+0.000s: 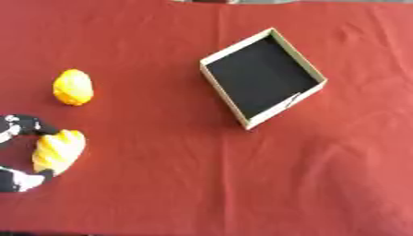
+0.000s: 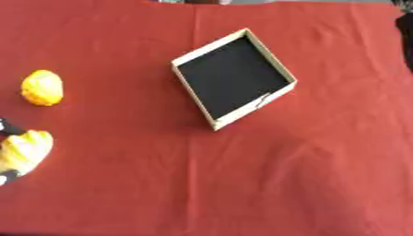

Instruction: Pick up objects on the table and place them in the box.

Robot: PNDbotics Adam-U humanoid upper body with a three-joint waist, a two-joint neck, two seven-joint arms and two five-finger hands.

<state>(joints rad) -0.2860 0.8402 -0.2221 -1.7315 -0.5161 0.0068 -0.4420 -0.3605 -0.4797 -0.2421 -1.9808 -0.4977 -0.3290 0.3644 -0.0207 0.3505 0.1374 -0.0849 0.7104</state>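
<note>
My left hand [image 1: 18, 177] comes in at the lower left edge, its black and silver fingers and thumb curled round a yellow ribbed bread-like object [image 1: 58, 150]. That object lies on the red cloth, pinched from its far and near sides. A second yellow-orange rounded object [image 1: 73, 86] sits on the cloth a little farther back, apart from the hand. The box [image 1: 223, 93], tan-walled with a black inside, stands turned at an angle in the upper middle and holds nothing. My right hand shows in part at the upper right edge of the right eye view.
A red cloth [image 1: 242, 184] covers the whole table, with creases right of the box. Part of my right hand shows at the right edge in the right eye view.
</note>
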